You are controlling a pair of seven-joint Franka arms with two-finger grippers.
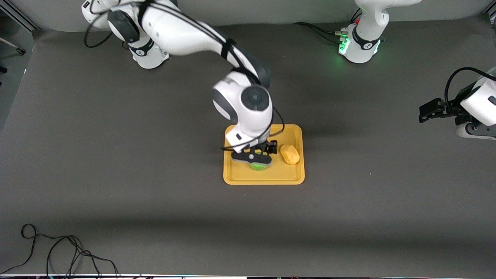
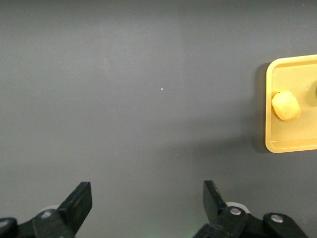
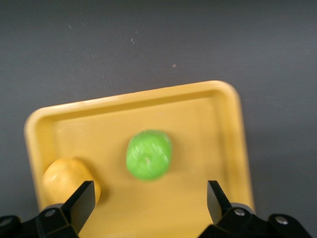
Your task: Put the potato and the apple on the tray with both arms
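Broadly, we see the grey worktop [image 1: 116,162] bare all round the tray [image 1: 236,176], which lies near its middle with open room on every side. On the tray the potato [image 1: 290,154] rests close to the rim toward the left arm's end, and the apple [image 1: 257,166] sits just beside it toward the right arm's end, the two apart. Our right gripper [image 1: 254,158] hangs directly over the apple; in its wrist view the fingers [image 3: 82,197] stand wide apart, the apple [image 3: 148,154] free on the tray floor between them and touched by neither. Our left gripper [image 1: 428,112] waits over bare worktop at the left arm's end, well apart from the tray, its fingers [image 2: 79,201] likewise spread and holding nothing.
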